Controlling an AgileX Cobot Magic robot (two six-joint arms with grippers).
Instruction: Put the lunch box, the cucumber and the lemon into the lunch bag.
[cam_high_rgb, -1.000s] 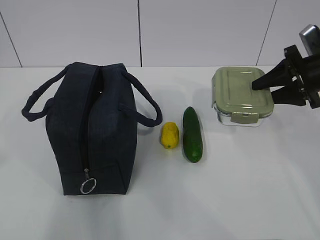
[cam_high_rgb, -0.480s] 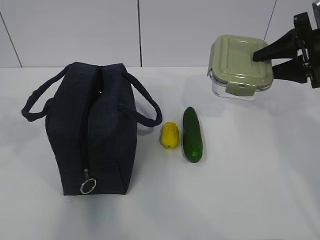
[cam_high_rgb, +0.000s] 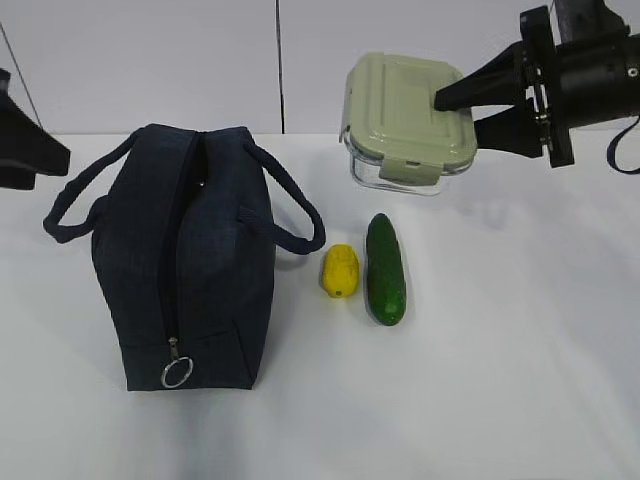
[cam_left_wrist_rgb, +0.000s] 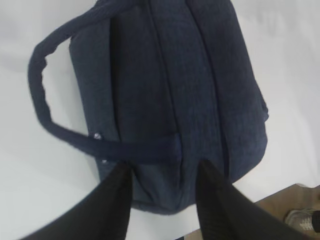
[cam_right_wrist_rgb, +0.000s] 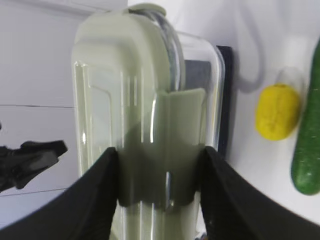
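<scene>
Right gripper (cam_high_rgb: 478, 103) is clamped on the clear rectangular lunch box with sage-green lid (cam_high_rgb: 405, 120); I have raised it off the white worktop (cam_high_rgb: 500, 350) toward upper centre, nearer the boxy navy fabric lunch bag (cam_high_rgb: 185, 260). Left gripper (cam_left_wrist_rgb: 162, 175) hovers part-open, empty, above the bag.

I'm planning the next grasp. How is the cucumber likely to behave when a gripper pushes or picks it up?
The cucumber looks round and elongated, lying flat on the table, so a sideways nudge would probably roll it, perhaps toward the lemon close beside it. Its skin shows a glossy sheen, so it may slip between smooth fingers. It looks straight and firm, likely stiff when lifted.
</scene>
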